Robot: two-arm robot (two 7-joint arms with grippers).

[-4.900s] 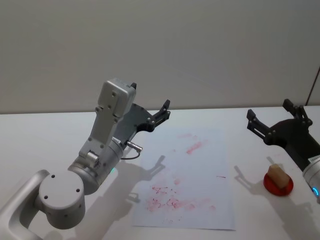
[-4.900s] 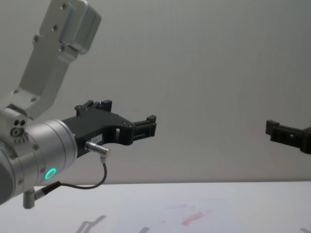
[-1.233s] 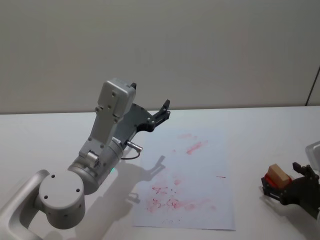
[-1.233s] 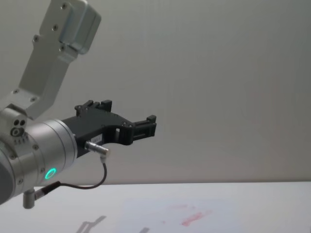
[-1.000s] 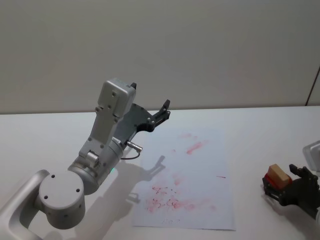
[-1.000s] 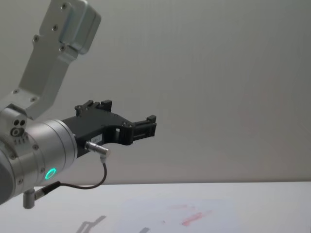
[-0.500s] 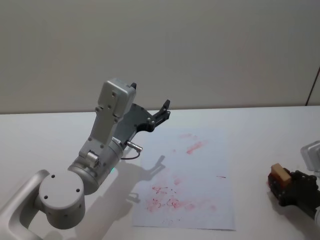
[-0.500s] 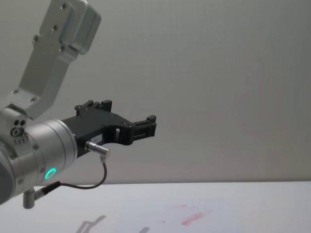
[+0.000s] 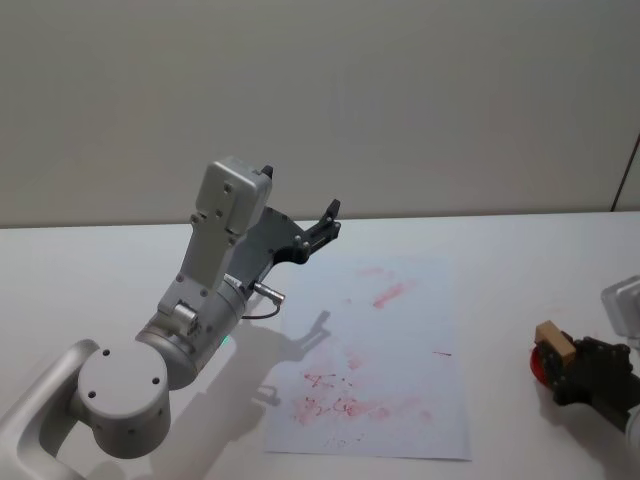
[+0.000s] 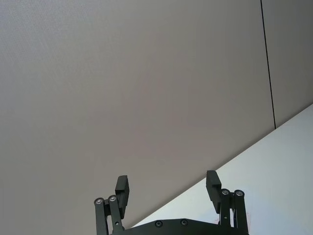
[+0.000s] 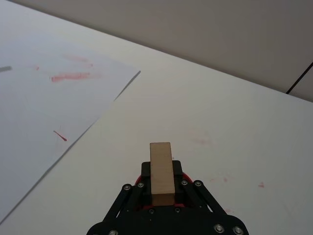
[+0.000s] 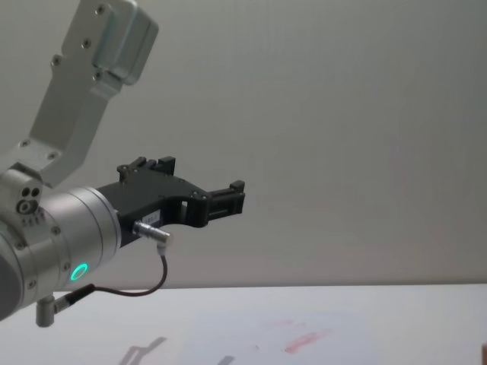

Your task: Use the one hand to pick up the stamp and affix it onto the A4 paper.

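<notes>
Right gripper (image 9: pixel 556 356) is sitting low over the table (image 9: pixel 500 250), and its fingers (image 11: pixel 178 172) are clamping the stamp (image 9: pixel 552 339) from both sides. The stamp (image 11: pixel 161 168) is lying lengthwise between the fingers, its top sticking out above them. A red pad (image 9: pixel 537 367) is peeking out right under the fingertips; cannot tell if the stamp is touching it. The paper (image 9: pixel 390 340) is lying flat, well apart from these fingers on their left side, with red smudges on it. Left gripper (image 9: pixel 333 218) is hanging raised in the air beyond the paper's far left corner, its fingers (image 10: pixel 122 184) standing apart and holding nothing, pointing toward the wall (image 10: pixel 146 73).
</notes>
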